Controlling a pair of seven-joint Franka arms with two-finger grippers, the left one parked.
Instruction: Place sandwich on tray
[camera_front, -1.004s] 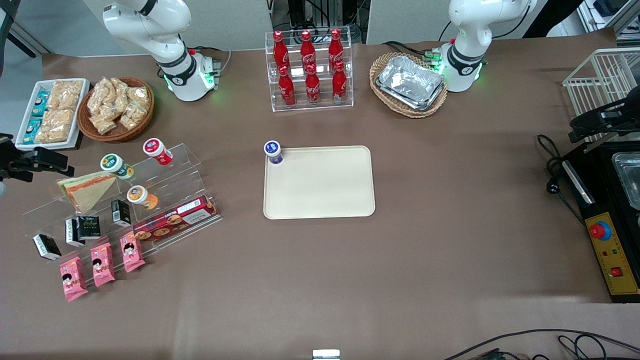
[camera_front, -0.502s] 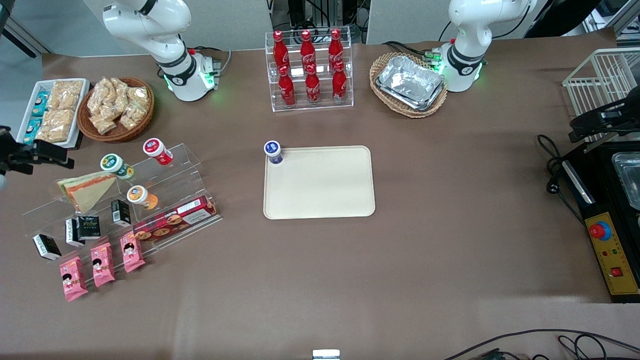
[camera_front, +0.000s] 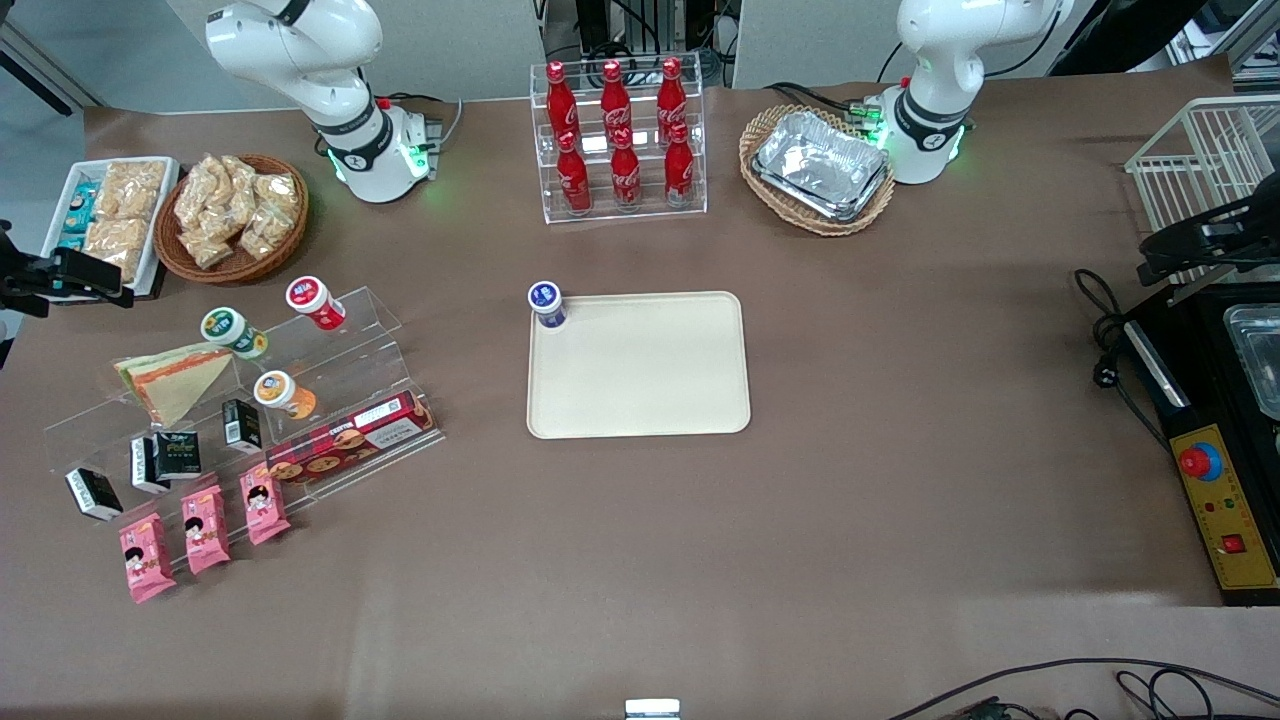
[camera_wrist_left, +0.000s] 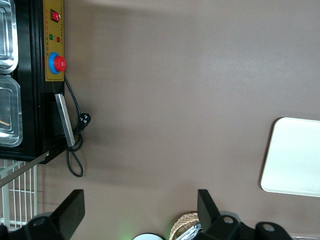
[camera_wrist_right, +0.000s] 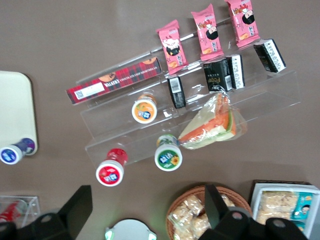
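Sandwich (camera_front: 175, 380) lies on upper step of clear acrylic rack (camera_front: 350, 375) at working arm's end of table (camera_front: 900, 500), wrapped wedge with orange and green layers, beside green-lidded cup (camera_front: 232, 332). Claw (camera_front: 85, 275) hovers empty above table edge near white dish (camera_front: 60, 225) of snacks, farther from front camera than sandwich, well apart from it. Claw fingers (camera_wrist_right: 80, 202) spread wide in wrist view. Tray (camera_front: 640, 385) sits mid-table, flat, with blue-lidded cup (camera_front: 546, 303) at its corner.
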